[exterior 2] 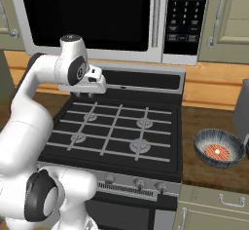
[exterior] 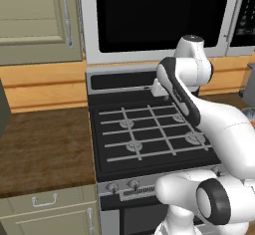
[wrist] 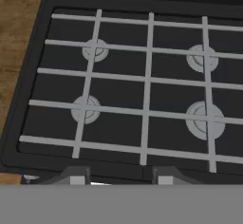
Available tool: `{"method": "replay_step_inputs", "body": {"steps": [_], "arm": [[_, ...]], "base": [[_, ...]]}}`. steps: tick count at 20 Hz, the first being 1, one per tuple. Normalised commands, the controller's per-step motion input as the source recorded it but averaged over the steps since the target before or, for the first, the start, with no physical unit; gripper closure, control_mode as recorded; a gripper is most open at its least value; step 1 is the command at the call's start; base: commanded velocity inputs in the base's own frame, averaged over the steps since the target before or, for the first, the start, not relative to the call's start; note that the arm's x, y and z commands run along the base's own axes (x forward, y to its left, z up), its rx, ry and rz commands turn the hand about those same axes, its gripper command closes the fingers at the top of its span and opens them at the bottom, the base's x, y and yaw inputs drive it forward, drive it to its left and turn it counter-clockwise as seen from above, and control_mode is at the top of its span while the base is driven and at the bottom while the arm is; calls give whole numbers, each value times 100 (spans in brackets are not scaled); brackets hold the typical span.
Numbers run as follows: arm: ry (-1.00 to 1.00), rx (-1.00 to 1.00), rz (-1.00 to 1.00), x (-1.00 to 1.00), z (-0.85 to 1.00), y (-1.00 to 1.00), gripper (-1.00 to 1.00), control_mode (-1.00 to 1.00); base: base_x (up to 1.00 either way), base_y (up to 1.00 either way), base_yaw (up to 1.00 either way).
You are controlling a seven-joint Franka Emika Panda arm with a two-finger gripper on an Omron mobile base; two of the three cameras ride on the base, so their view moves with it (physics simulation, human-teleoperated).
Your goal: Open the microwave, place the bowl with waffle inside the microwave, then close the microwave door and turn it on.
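Hovering over stove (wrist: 142, 95), end effector (wrist: 116, 174) part-open, empty.

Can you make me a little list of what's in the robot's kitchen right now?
Microwave: big silver-grey microwave, black glass door shut
Bowl: small dark grey meshy bowl on the wooden counter, right of the stove
Waffle: round orange-red waffle inside the bowl
Stove: black stove with grey grates
Gripper: gripper above the stove, holding nothing
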Motion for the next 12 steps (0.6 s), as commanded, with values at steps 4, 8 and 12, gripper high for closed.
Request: {"method": "replay_step_inputs", "body": {"steps": [4, 8, 12], "arm": [[-8, 0, 0, -45, 0, 0, -100, -100], [-38, 0, 0, -80, 25, 0, -100, -100], [-45, 0, -1, -50, 81, -4, -100, -100]], "base": [[0, 0, 0], [0, 0, 0], [0, 0, 0]]}}
